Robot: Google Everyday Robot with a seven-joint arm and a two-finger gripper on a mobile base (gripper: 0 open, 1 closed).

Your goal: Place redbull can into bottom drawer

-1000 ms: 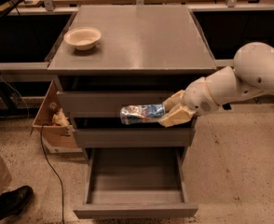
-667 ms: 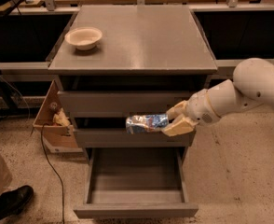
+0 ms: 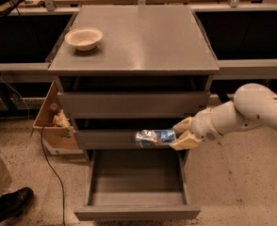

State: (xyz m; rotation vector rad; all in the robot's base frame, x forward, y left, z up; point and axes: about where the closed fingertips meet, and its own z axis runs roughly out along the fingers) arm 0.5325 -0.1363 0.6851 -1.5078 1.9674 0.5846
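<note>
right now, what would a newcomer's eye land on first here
The gripper, reaching in from the right, holds the redbull can sideways in front of the middle drawer. Just below it, the bottom drawer stands pulled out. A white bowl sits near the left edge of the cabinet top.

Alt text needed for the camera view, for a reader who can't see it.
The gripper, reaching in from the right, holds the redbull can sideways in front of the middle drawer, just above the open bottom drawer of a grey cabinet. A white bowl sits near the cabinet top's left edge.
</note>
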